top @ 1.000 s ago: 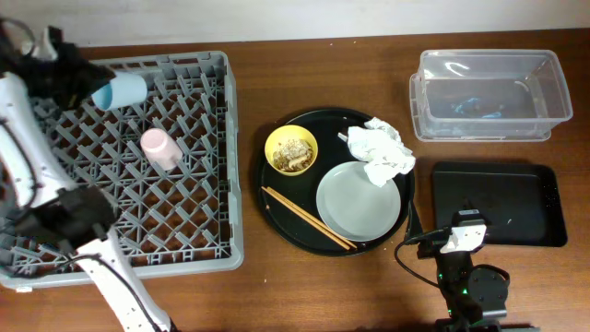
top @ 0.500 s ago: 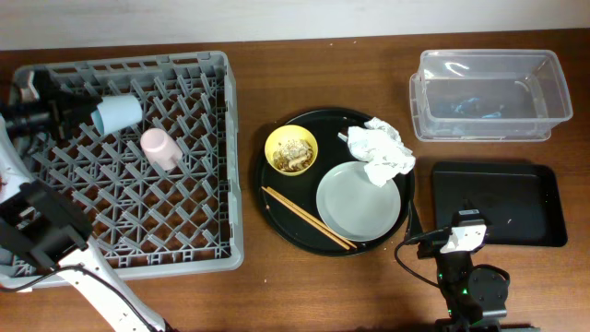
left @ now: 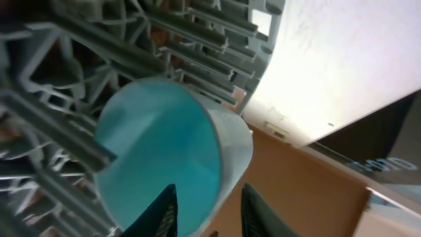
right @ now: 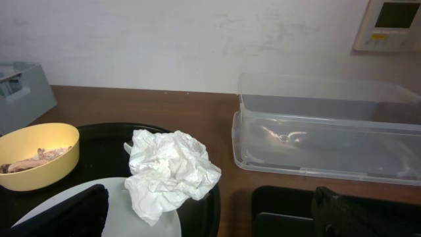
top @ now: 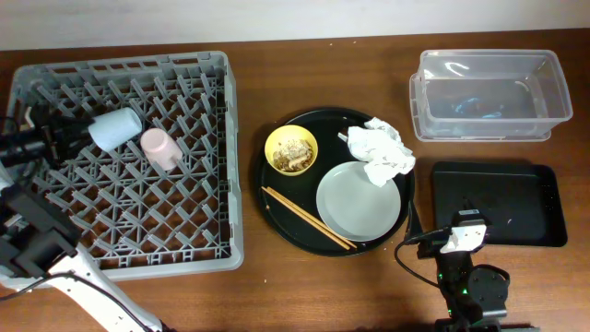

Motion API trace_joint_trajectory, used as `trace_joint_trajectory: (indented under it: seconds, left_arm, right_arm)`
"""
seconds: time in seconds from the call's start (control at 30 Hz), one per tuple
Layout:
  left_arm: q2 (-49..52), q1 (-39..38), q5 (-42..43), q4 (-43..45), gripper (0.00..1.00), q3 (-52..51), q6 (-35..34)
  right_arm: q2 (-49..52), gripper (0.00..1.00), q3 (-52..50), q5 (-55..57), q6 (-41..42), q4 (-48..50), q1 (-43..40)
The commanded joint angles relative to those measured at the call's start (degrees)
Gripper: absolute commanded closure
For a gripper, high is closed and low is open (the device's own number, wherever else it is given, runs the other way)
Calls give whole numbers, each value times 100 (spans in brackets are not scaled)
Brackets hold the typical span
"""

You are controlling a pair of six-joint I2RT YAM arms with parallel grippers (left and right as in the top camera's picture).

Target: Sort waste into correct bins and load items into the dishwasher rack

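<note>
My left gripper [top: 78,136] [left: 209,207] is opening at the rim of the light-blue cup [top: 116,129] [left: 158,151], one finger inside and one outside. The cup lies tilted on the pegs at the upper left of the grey dishwasher rack [top: 184,231] [left: 52,99]. The pink cup [top: 159,148] lies beside it in the rack. My right gripper [top: 466,231] [right: 210,214] is open and empty by the shallow black tray [top: 498,205]. The crumpled white napkin [top: 385,152] [right: 171,174] rests partly on the grey plate [top: 359,201]. The yellow bowl [top: 291,149] [right: 36,155] holds beige scraps. The chopsticks [top: 309,219] lie by the plate. No tan-gold wrapper shows.
The bowl, plate, napkin and chopsticks sit on a large round black tray [top: 267,180]. The clear plastic tub [top: 419,92] [right: 316,131] stands at the back right, with something small and blue inside. A white wall runs behind the table.
My left gripper has carried the light-blue cup from the rack's far edge toward the front and lower, close to the pink cup. The right arm has not moved.
</note>
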Motion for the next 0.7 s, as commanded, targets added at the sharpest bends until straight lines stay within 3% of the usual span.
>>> trace_joint_trajectory:
  seconds: [0.0,0.1,0.23,0.3,0.37,0.5,0.67]
  left_arm:
    - [-304,151,-1051,-164,62,575,90]
    - [-382,162,-2142,-404,44,1266,-208]
    - [-568,107,-2900,-424,41,1711,-415]
    - [-732,13,-2942,-424,52,1742,-417]
    - [-881,-138,-2988,-424,69,1744,-343]
    - [-1093,-748,-2999,-424,87,1744,33]
    - [-1246,-2039,-2850,-424,89,1744,549]
  right_arm:
    - [-44,1,-42,11,26,-13,26]
    - [-44,1,-42,11,26,-13,26]
    - [-44,1,-42,11,26,-13,26]
    - [-44,1,-42,11,26,-13,26]
    - [-44,1,-42,11,26,-13,26]
    - [-44,1,-42,11,26,-13,26]
    - [-44,1,-42,11,26,-13,26]
